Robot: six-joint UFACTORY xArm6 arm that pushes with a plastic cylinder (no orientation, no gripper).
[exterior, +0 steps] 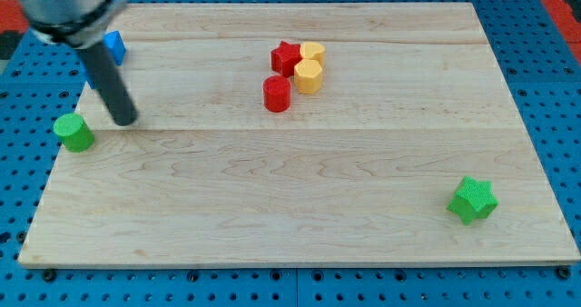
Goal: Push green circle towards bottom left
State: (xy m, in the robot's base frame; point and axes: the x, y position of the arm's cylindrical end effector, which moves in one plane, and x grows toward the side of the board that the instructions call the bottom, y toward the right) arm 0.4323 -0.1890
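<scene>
The green circle is a short green cylinder at the left edge of the wooden board, about mid-height in the view. My tip rests on the board just to the right of the green circle and slightly above it, with a small gap between them. The dark rod rises from the tip up and to the left toward the view's top left corner.
A blue block sits at the top left, partly hidden behind the rod. A red star, a red cylinder and two yellow blocks cluster at top centre. A green star lies at bottom right.
</scene>
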